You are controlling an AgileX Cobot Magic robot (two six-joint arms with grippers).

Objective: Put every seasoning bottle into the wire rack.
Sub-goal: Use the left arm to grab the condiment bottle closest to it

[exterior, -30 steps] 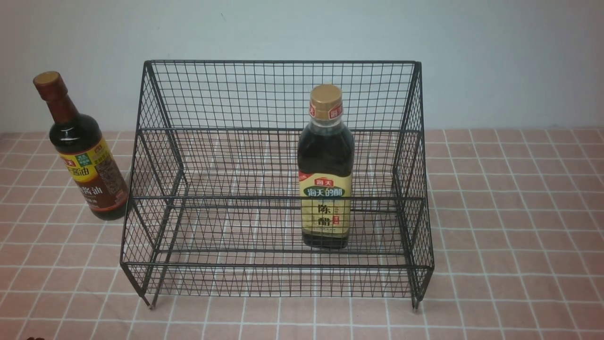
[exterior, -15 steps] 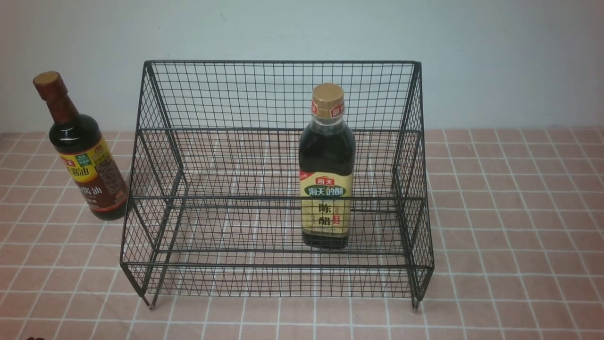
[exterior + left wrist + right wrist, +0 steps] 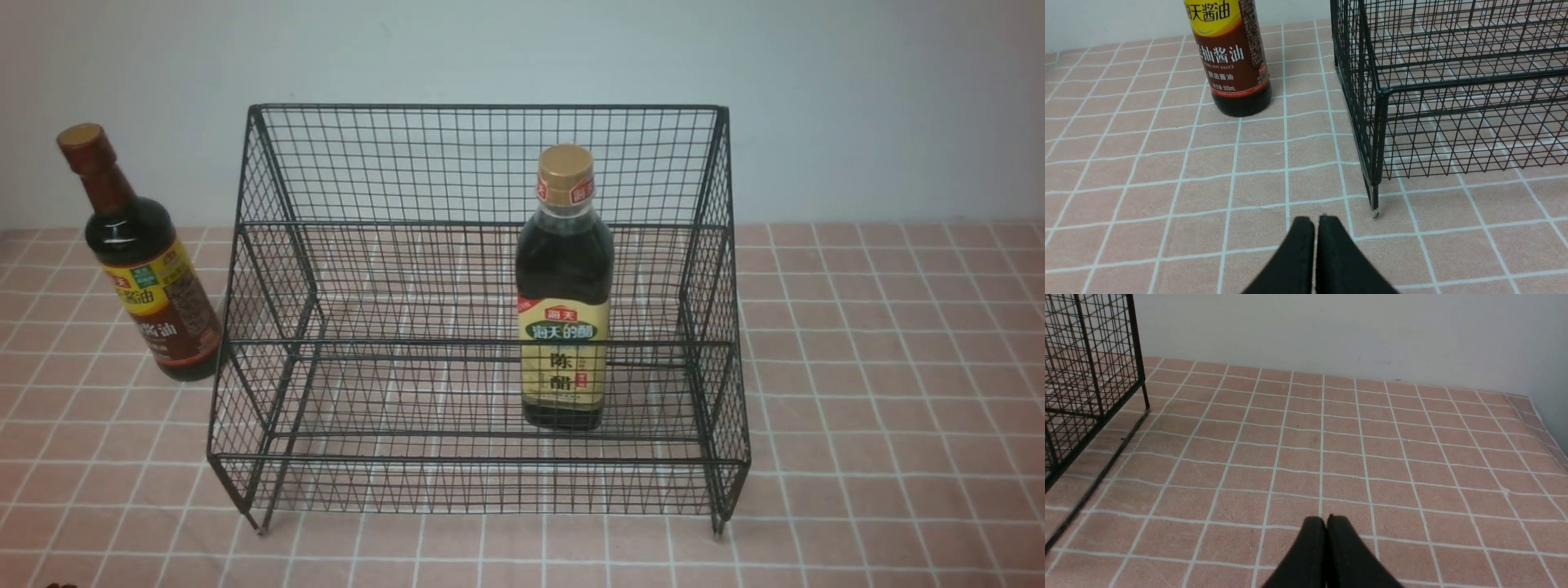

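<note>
The black wire rack (image 3: 482, 163) stands mid-table with its tall back toward the wall. Inside it, on the lower front tier, the wider seasoning bottle (image 3: 564, 310) with a gold cap and cream-green label stands upright. The slim long-necked seasoning bottle (image 3: 143, 261) with a brown cap stands on the cloth just left of the rack, outside it. In the left wrist view this bottle (image 3: 1231, 65) is ahead of my left gripper (image 3: 1314, 220), which is shut and empty near the rack's front leg (image 3: 1375, 202). My right gripper (image 3: 1326, 519) is shut and empty, right of the rack (image 3: 1094, 375).
A pink checked cloth (image 3: 882, 392) covers the table, and a pale wall (image 3: 857, 98) rises close behind the rack. Neither arm shows in the front view. The table's right edge meets a side wall (image 3: 1549, 396).
</note>
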